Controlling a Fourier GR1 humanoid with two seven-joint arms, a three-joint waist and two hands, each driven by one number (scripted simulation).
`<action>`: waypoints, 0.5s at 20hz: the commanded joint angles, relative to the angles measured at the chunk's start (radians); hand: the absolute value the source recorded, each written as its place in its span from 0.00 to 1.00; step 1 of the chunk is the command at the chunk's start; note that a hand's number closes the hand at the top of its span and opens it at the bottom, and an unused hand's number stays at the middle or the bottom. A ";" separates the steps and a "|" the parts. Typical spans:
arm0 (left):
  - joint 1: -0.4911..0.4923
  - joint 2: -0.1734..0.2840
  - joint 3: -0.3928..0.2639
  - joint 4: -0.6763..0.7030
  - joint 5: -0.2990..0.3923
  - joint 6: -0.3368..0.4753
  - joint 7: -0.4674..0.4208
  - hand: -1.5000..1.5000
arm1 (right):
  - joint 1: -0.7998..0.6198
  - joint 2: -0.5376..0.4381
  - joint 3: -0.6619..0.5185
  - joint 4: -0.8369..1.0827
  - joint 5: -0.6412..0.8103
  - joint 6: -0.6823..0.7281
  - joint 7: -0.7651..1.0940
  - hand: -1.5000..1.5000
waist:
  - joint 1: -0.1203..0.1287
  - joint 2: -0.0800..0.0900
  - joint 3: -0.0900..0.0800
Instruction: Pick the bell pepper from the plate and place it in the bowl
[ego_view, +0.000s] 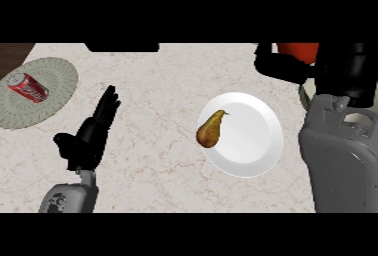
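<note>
I've got the right robot hand (284, 65) curled round the red bell pepper (298, 51) up at the counter's (162, 100) far right edge | left robot hand (92, 132) open, fingers straight | white round plate (258, 135) holds a brownish pear (210, 130) | grey-green ribbed plate (55, 80) at far left has a red soda can (28, 87) on it

At nine o'clock a red can (28, 87) with white lettering lies on a pale grey-green ribbed plate (52, 75). Centre-right, a plain white plate (255, 145) carries a brown-yellow pear (210, 130). The counter (162, 175) is beige, veined like marble. Both hands are black — left (88, 135), right (284, 65) — with something red-orange (297, 51) at one o'clock.
</note>
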 joint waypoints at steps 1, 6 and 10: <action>0.006 -0.016 -0.021 -0.033 -0.014 0.012 0.039 0.50 | -0.085 -0.074 -0.105 0.043 -0.044 0.065 0.017 1.00 | 0.001 0.000 0.001; -0.062 -0.025 -0.007 -0.007 -0.019 0.035 0.080 0.50 | -0.111 -0.181 -0.144 0.228 0.001 0.073 -0.029 1.00 | 0.002 0.003 0.000; 0.002 -0.004 -0.013 -0.049 -0.009 0.002 0.042 0.50 | -0.049 -0.297 -0.178 0.341 0.019 0.078 -0.143 1.00 | 0.007 0.005 0.001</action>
